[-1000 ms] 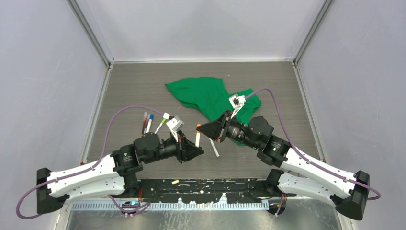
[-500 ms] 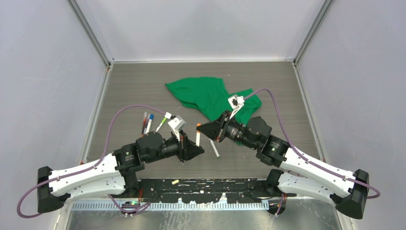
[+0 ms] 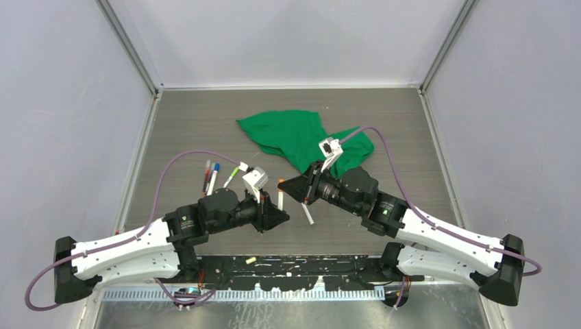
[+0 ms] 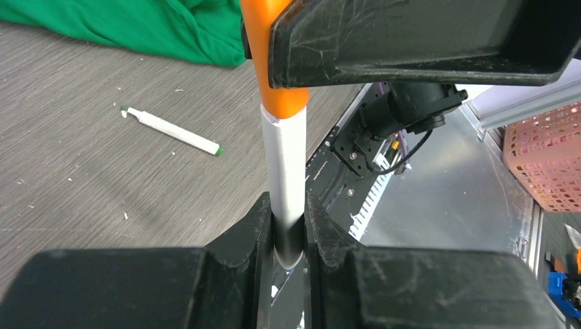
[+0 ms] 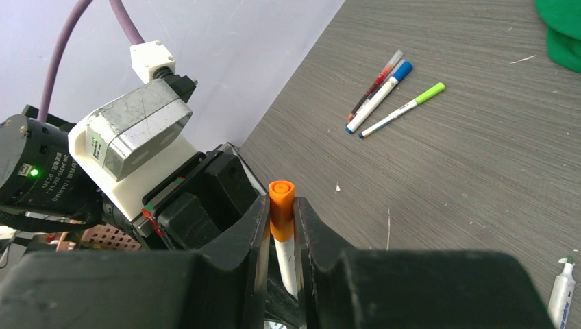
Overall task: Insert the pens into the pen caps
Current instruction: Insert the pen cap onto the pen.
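A white-barrelled pen (image 3: 279,199) with an orange cap (image 3: 281,181) on its far end is held between both grippers at the table's middle. My left gripper (image 3: 277,210) is shut on the pen's barrel (image 4: 286,171). My right gripper (image 3: 283,184) is shut on the orange cap (image 5: 281,207), which sits over the pen's tip (image 4: 277,62). Four capped pens lie at the left: red (image 3: 206,174), purple, blue (image 3: 214,175) and green (image 3: 230,177). An uncapped pen (image 3: 307,212) lies on the table under the right arm; it also shows in the left wrist view (image 4: 171,130).
A crumpled green cloth (image 3: 298,137) lies behind the right gripper. A small pale cap-like piece (image 3: 251,260) lies on the black base rail at the near edge. A pink basket (image 4: 545,157) stands beyond the table's edge.
Both grippers have shifted slightly left and down. The orange cap is still at the pen's end.
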Controlling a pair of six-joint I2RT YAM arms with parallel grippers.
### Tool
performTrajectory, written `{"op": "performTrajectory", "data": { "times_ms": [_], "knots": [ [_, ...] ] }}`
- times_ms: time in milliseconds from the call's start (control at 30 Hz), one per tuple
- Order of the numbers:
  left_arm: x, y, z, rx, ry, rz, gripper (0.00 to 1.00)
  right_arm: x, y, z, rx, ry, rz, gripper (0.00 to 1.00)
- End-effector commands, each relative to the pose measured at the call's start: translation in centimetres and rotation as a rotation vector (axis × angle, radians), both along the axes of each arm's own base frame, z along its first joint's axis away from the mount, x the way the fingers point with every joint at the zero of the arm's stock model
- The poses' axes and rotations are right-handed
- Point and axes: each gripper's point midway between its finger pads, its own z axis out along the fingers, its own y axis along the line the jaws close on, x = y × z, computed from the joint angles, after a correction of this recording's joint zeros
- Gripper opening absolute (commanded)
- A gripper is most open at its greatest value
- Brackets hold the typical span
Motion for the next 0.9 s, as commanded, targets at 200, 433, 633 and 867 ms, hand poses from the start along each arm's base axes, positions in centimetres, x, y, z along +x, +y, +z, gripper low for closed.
{"op": "performTrajectory", "data": {
  "times_ms": [200, 433, 633, 867],
  "knots": [
    [1.3, -0.5, 10.3, -0.258, -0.187, 0.031, 0.0, -2.0, 0.8, -5.5, -0.209, 0.079, 0.055, 0.01],
    [1.3, -0.7, 11.3, -0.285, -0.207, 0.012, 0.0, -3.6, 1.4, -6.2, -0.213, 0.037, 0.148, 0.01],
    [1.2, 0.3, 12.2, -0.317, -0.217, 0.01, 0.0, -4.2, 0.5, -8.1, -0.274, 0.024, 0.176, 0.01],
    [0.5, 0.7, 12.7, -0.344, -0.216, -0.016, 0.0, -4.2, 0.0, -9.5, -0.321, 0.006, 0.181, 0.01]
  ]
}}
